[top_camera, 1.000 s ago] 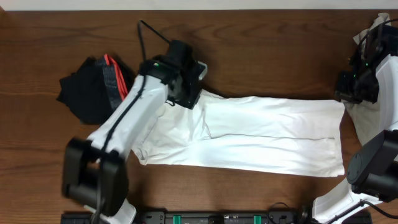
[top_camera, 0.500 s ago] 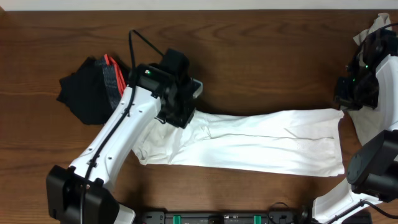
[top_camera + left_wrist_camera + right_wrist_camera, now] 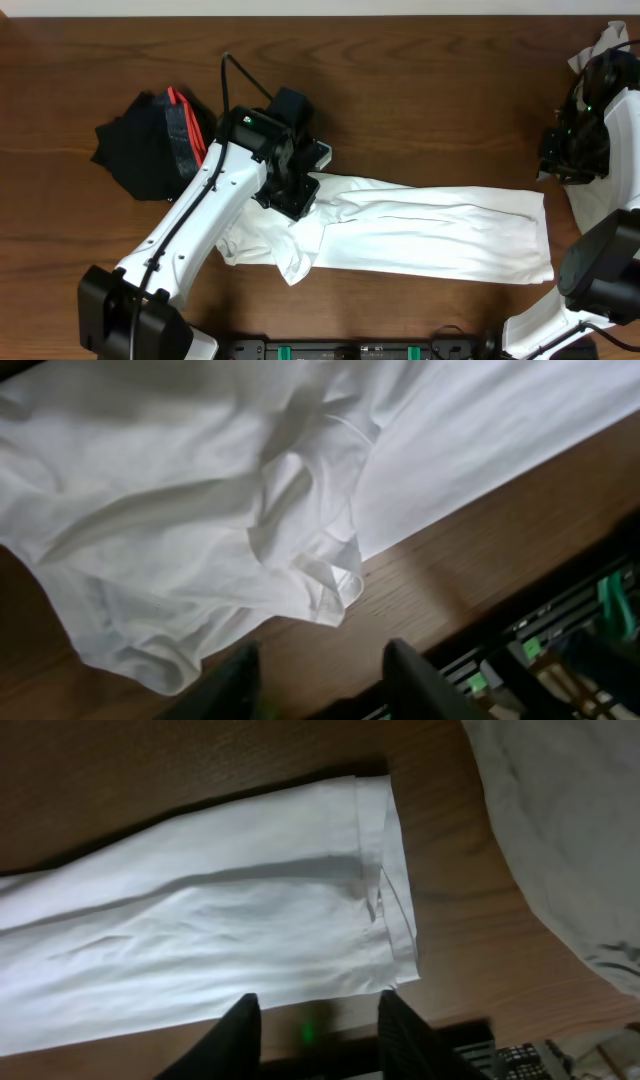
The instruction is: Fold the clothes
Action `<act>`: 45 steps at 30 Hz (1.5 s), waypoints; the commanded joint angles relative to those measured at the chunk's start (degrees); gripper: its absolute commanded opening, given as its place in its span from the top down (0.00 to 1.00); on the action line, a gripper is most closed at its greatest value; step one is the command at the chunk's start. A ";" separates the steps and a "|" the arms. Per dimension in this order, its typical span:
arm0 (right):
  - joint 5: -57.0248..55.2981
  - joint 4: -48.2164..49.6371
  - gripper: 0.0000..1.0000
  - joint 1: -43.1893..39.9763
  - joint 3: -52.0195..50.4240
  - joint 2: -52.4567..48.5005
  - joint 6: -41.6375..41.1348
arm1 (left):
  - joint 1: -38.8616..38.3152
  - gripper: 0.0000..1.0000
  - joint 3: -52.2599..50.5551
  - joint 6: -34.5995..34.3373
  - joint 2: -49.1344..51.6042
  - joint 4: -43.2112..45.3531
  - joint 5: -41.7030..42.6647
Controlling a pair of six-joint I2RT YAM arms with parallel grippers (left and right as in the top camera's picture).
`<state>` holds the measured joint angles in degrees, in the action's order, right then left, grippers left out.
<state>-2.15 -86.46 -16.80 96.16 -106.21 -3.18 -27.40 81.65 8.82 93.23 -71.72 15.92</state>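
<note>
**Both tools open over the ends of the long-folded T-shirt**

The white T-shirt [image 3: 430, 232] is lying as a long band across the worktop [image 3: 420, 90], its layers doubled lengthwise. The left tool [image 3: 325, 685] is hovering over the shirt's left end, jaws apart and gripping nothing. The right tool [image 3: 318, 1035] is hanging above the shirt's right end, likewise parted and empty.

The shirt's right end is sitting square, with the hem edges stacked. Its left end is bunching: a crumpled flap is spilling past the shirt's near edge, and the left wrist view is showing it as a twisted ridge.

A black garment [image 3: 140, 145] with a red band is waiting close beside the shirt's left end. A pale garment [image 3: 560, 830] is lying just past its right end, not touching it.

Judgement: the lengthwise fold is looking laid, and the crosswise fold is not yet begun. To do it well, the left tool should be flattening or re-tucking that flap first. It should be pinching all layers at the corner, not only the top one. Both tools should be lifting low and together, so the band is not sagging or pulling the square end askew.
</note>
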 commanded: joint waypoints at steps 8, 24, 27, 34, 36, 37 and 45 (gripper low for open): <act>9.88 5.25 0.59 0.37 -2.10 1.01 2.51 | 0.48 0.39 -0.15 -3.78 -0.74 3.28 -7.17; 25.75 10.58 0.50 0.35 -13.05 1.01 9.68 | -6.45 0.37 -7.19 -2.86 8.50 13.62 -0.02; 25.75 10.64 0.50 0.37 -13.05 1.01 9.68 | -7.78 0.36 -7.32 -2.89 11.02 14.53 -2.36; 25.75 10.67 0.50 0.37 -13.05 1.01 9.68 | -8.74 0.44 -7.32 -3.08 13.00 16.85 -5.07; 25.73 10.69 0.50 0.37 -13.05 1.01 9.70 | -8.74 0.57 -7.32 -3.10 13.00 17.25 -5.05; 25.75 10.73 0.50 0.37 -13.05 1.01 9.68 | -8.79 0.69 -7.32 -3.13 13.00 17.25 -5.03; 25.73 11.08 0.50 0.37 -13.05 1.01 9.68 | -11.61 0.94 -7.23 -6.71 12.66 15.58 -2.01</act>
<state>22.57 -75.42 -16.80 83.48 -106.21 5.50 -37.52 74.26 4.75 106.10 -55.07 11.64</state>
